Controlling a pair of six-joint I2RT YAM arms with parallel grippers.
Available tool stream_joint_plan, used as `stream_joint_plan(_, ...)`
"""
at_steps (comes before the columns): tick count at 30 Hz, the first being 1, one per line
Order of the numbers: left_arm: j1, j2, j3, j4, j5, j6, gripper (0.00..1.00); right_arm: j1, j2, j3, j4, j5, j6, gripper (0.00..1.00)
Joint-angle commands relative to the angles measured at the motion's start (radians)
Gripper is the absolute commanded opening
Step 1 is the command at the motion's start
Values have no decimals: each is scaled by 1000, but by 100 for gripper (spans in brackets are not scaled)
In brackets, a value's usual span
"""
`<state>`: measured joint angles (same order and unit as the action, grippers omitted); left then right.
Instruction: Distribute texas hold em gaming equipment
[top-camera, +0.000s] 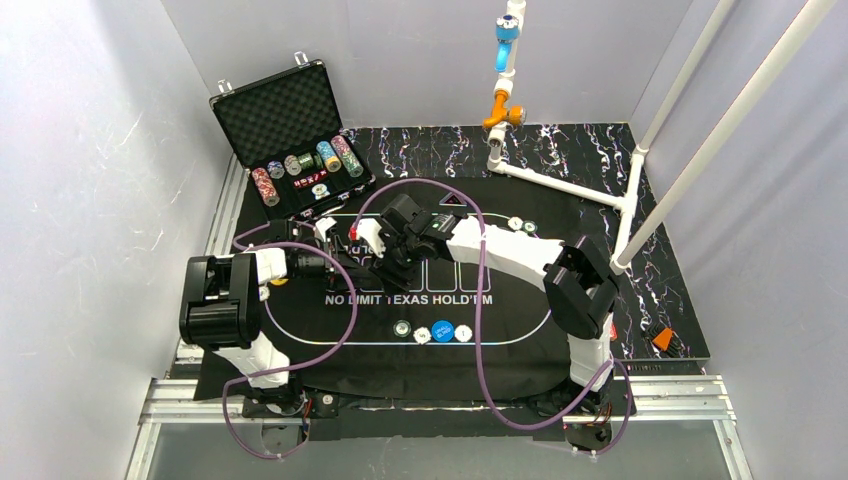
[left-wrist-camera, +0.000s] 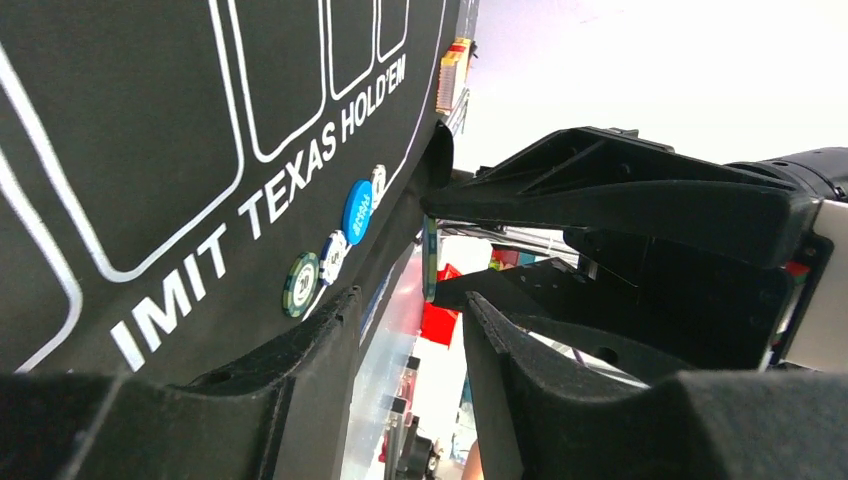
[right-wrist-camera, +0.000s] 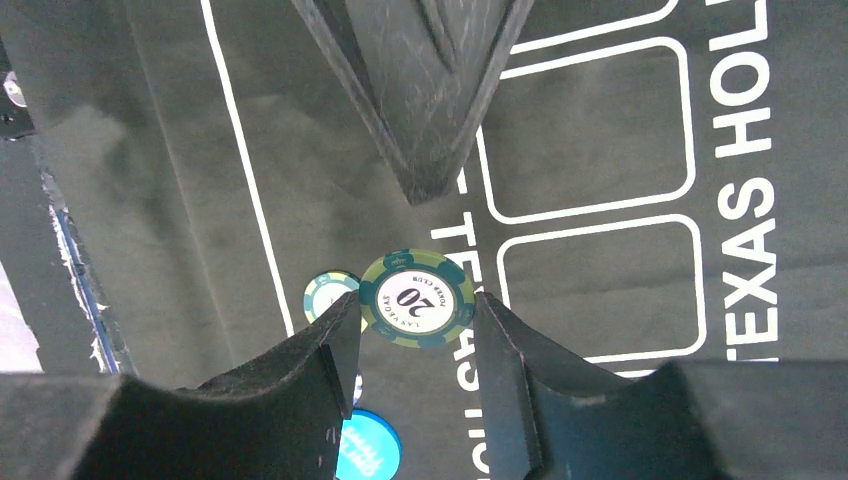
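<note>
Your right fingers (right-wrist-camera: 300, 380) pinch the green chip (right-wrist-camera: 417, 298) by its rim; left fingers (left-wrist-camera: 520, 400) spread, empty. A bump between them could flick it free.

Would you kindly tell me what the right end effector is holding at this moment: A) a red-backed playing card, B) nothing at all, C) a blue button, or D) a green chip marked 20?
D: in the right wrist view, the green chip printed with 20 sits pinched by its edges between the two fingers of the right end effector.
</note>
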<state>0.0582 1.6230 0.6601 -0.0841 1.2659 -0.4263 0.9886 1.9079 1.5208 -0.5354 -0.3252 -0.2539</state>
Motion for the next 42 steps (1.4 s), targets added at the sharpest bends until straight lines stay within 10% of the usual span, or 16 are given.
stream_joint_plan(1, -35, -46, -21, 30, 62, -12, 40, 0, -11, 63, 22, -38, 19, 38)
stream_joint_plan(12, -104, -66, -26, 48, 44, -19, 34, 1, 9, 87, 9, -57, 19, 38)
stream_joint_plan(23, -62, -69, -6, 20, 14, -7, 0, 0, -2, 82, -6, -42, 8, 54)
stream_joint_plan(30, 130, -72, 78, -241, -23, 186, 0, -36, -41, 82, -31, -21, -9, 98)
stream_joint_plan(42, 513, 23, 509, -820, -289, 726, 0, -133, -83, -37, -104, 1, -122, 98)
